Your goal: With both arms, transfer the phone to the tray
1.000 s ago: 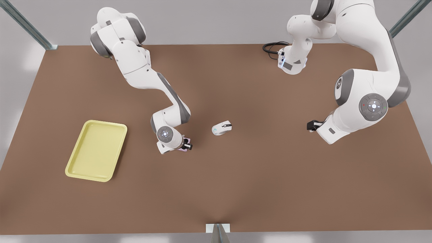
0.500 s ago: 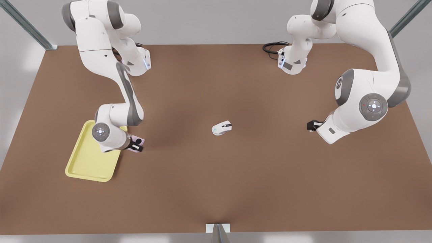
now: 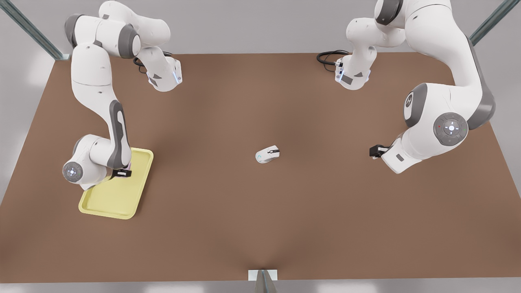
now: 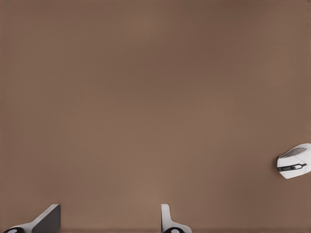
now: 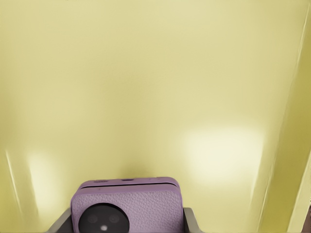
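Nearly done: the small pink-purple leather-textured phone (image 5: 127, 206) is gripped between the fingers of the right gripper (image 3: 121, 173) and held above the floor of the pale yellow rectangular tray (image 3: 122, 203), inside its rim. It is not yet set down; lowering and release are judged to be all that is left. The left gripper (image 3: 373, 151) is parked with fingers apart over the brown table (image 3: 285, 224), well apart from the white computer mouse (image 3: 267, 155), and is waiting.
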{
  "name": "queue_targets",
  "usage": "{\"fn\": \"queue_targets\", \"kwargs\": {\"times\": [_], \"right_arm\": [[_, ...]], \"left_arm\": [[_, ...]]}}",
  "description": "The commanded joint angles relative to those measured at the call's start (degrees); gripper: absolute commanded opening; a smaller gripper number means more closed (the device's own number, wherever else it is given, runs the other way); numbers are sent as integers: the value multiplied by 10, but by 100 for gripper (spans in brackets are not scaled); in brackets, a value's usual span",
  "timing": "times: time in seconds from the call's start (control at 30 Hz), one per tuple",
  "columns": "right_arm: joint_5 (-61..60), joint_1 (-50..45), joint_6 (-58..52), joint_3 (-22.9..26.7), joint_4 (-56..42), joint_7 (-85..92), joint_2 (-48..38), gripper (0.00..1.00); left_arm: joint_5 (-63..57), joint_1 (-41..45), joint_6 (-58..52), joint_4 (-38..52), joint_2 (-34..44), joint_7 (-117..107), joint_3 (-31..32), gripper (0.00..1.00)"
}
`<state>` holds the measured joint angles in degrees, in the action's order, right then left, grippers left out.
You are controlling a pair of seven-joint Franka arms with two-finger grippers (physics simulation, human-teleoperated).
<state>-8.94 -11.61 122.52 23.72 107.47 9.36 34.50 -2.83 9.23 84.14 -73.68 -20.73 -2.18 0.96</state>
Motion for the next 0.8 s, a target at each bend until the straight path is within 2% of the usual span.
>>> {"fn": "queue_targets", "kwargs": {"times": [0.0, 0.17, 0.23, 0.27, 0.3, 0.33, 0.37, 0.4, 0.47, 0.53, 0.63, 0.77], "right_arm": [[-2, 2, 30, 0, -2, 327, 5, 99], [-1, 0, 19, -2, -11, 317, -14, 100], [10, -5, -72, -21, -35, 262, -85, 100], [64, -4, -118, -55, -53, 186, -126, 100], [69, -5, -129, -77, -52, 132, -168, 100], [70, -4, -161, -125, -56, 61, -199, 100], [73, -2, -163, -173, -57, -8, -218, 100], [72, 1, -163, -197, -70, -42, -222, 100], [72, 33, -172, -203, -105, -42, -232, 100], [73, 78, -280, -202, -196, -43, -227, 100], [103, 79, -382, -191, -260, -44, -237, 100], [103, 81, -382, -191, -272, -46, -237, 100]], "left_arm": [[0, 0, 0, 0, 1, 1, 0, 100], [0, 0, 0, 0, 2, 1, -1, 100], [0, 0, 0, 0, 2, 1, -1, 100], [0, 0, 0, 0, 2, 1, -1, 100], [0, 0, 0, 0, 3, 1, 0, 100], [-1, 0, 0, 0, 5, -1, -1, 100], [-1, 0, 0, 0, 8, -1, -4, 100], [-2, 1, 0, 0, 10, -1, -4, 100], [-2, 0, 0, 7, 10, 0, -6, 100], [-4, 1, -1, 8, 10, 7, -7, 100], [-5, 1, -1, 8, 11, 8, -6, 100], [-5, 1, -1, 8, 12, 7, -7, 100]]}}
